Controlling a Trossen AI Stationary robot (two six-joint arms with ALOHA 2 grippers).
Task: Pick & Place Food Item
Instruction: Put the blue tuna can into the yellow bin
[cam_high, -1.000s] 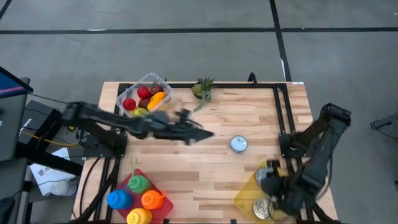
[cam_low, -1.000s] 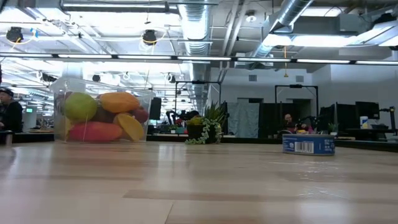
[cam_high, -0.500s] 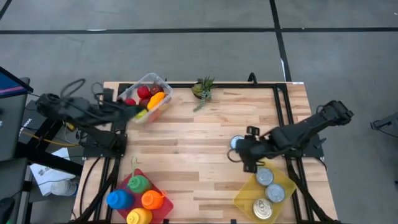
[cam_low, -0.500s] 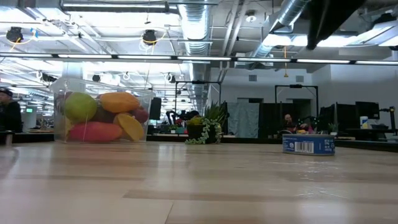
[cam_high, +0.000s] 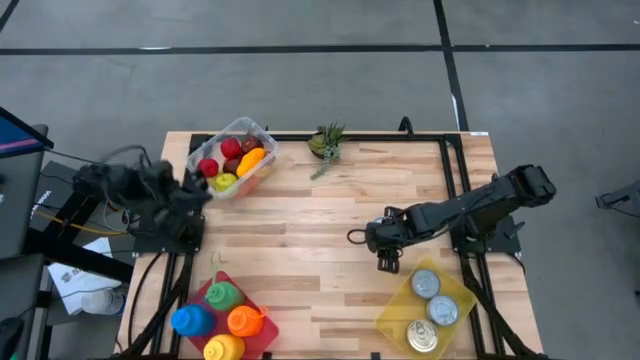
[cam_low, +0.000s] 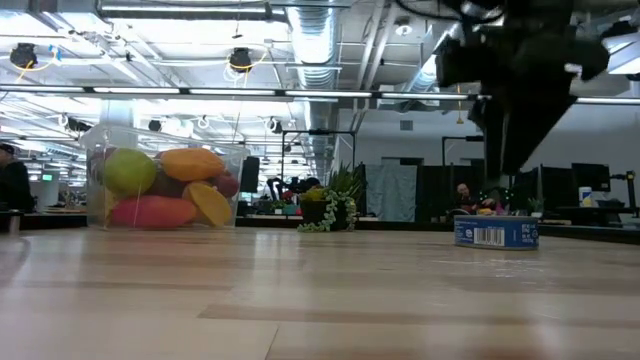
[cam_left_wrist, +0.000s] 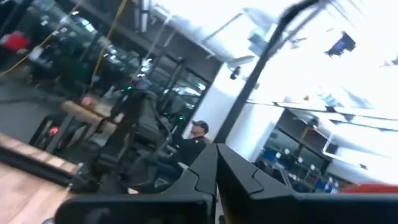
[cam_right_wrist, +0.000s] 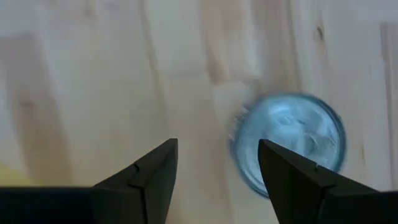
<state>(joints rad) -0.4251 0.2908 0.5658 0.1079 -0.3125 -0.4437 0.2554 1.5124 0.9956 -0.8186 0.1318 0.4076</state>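
Wooden table (cam_high: 300, 270), yellow tray (cam_high: 395, 312) beside

A clear tub of fruit (cam_high: 231, 157) sits at the far left corner of the tabletop (cam_high: 300, 250), with a small potted plant (cam_high: 325, 142) to its right along the far edge. A flat tin (cam_low: 495, 233) lies right of centre, beneath the right gripper (cam_right_wrist: 217, 165), whose jaws stand apart above it. At the near edge, a tray of bottles (cam_high: 222, 318) lies left; a tray of cans (cam_high: 428, 310) lies right.
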